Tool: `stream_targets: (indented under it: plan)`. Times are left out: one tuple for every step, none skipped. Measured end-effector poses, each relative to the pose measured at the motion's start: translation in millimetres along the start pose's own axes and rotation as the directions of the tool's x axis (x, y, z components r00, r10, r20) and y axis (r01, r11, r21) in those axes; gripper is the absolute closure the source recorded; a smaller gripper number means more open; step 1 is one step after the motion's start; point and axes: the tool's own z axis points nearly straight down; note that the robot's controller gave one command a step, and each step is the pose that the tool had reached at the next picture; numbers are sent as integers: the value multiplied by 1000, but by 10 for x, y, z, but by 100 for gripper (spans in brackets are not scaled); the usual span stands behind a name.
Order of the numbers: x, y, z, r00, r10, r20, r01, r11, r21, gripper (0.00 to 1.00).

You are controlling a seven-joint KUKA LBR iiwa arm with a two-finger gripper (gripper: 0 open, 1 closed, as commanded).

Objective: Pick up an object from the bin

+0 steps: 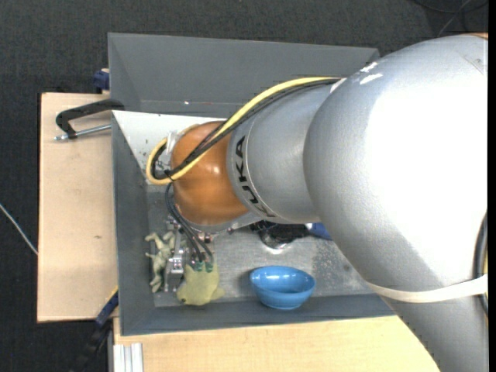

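In the lower left corner of the grey metal bin (130, 223) lies a pale green, spindly-limbed soft toy (159, 256). Just beside it the gripper (188, 260) hangs over a yellowish-olive lumpy soft thing (198, 288). I cannot tell how wide the gripper stands or whether it grips anything. Further right sits a round blue plastic bowl (283, 286).

Bright light, sheen on arm (403, 153), shadow across bin (232, 72) floor

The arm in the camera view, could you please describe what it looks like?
A thick, rounded silver-grey arm with black lettering, ending in a glossy orange dome-shaped cover. A yellow cable runs along it, looping beside the cover with dark wires.
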Motion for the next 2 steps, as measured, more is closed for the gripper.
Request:
stream_targets:
  plan:
    - [-46, -27, -38, 1000, 3, 7, -3, 1000, 1, 100]
    - [-299, -152, -1323, 983, -181, 10, 181, 983, 0, 100]
